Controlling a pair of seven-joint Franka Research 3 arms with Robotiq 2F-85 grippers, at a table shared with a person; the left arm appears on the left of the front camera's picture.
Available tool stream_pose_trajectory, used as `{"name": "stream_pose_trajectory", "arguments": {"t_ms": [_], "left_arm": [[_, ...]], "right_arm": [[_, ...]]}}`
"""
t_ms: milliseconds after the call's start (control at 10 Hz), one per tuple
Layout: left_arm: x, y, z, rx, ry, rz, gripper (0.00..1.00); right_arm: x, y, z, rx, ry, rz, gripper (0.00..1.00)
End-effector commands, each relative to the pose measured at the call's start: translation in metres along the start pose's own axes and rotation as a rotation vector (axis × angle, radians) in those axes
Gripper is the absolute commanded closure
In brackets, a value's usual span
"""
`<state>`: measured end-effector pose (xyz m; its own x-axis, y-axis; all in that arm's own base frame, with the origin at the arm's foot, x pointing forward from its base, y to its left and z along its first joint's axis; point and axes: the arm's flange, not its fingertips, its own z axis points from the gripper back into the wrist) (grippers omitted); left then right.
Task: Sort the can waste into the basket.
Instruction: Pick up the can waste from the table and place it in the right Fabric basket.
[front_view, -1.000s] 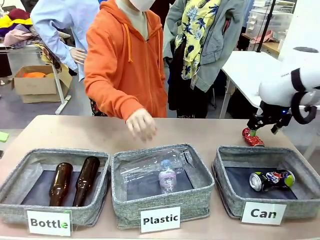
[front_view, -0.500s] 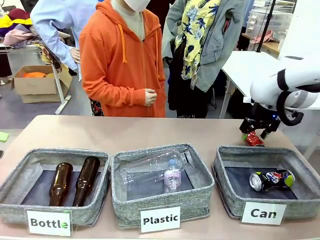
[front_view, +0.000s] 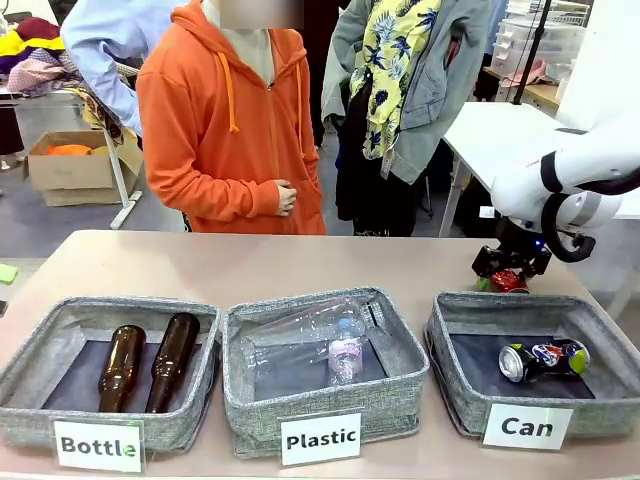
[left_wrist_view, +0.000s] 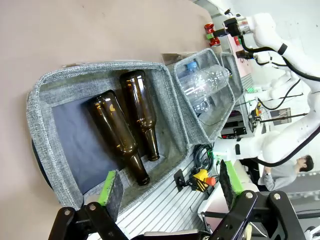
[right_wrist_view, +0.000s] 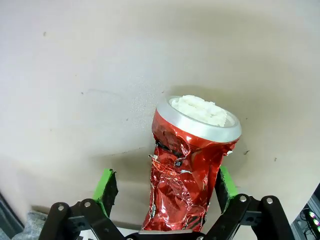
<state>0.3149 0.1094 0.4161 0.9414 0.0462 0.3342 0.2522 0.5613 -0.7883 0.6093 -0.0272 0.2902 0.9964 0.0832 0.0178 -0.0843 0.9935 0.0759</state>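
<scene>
tan table, three baskets, red can

The right tool dropped lower and shifted left at the right of the frame, ending around the red can with its fingers narrowed toward it. The person's hand drew back from over the desk to the orange hoodie's front.

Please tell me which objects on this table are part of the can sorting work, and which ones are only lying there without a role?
Part of the job:
- crushed red can, on the table between the right claw fingers
- dark printed can, already in the bin
- "Can" basket

Just lying about:
- two brown bottles in the "Bottle" bin
- clear plastic bottles in the "Plastic" bin
</scene>
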Motion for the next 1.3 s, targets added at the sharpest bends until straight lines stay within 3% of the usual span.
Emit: {"name": "stream_pose_trajectory", "arguments": {"t_ms": [0,100,200,400,500,700,1000,1200], "left_arm": [[-0.002,0.001,0.003,0.0,0.006,-0.015,0.0],[-0.002,0.001,0.003,0.0,0.006,-0.015,0.0],[-0.002,0.001,0.003,0.0,0.006,-0.015,0.0],[-0.002,0.001,0.003,0.0,0.006,-0.015,0.0],[-0.002,0.001,0.003,0.0,0.006,-0.015,0.0],[-0.002,0.001,0.003,0.0,0.006,-0.015,0.0],[-0.002,0.001,0.003,0.0,0.006,-0.015,0.0],[-0.002,0.001,0.003,0.0,0.006,-0.015,0.0]], "right_arm": [[0.008,0.005,0.007,0.016,-0.008,-0.02,0.57],[0.008,0.007,0.007,0.005,-0.005,-0.011,0.6],[0.008,0.008,0.008,-0.001,-0.001,-0.008,1.0],[0.008,0.01,0.007,0.013,0.004,-0.002,1.0],[0.008,0.012,0.007,0.014,0.002,0.002,0.87],[0.004,0.013,0.012,0.004,-0.01,0.01,1.0],[-0.003,0.012,0.018,-0.009,-0.033,0.031,1.0],[-0.017,0.009,0.046,-0.025,-0.082,0.067,1.0]]}}
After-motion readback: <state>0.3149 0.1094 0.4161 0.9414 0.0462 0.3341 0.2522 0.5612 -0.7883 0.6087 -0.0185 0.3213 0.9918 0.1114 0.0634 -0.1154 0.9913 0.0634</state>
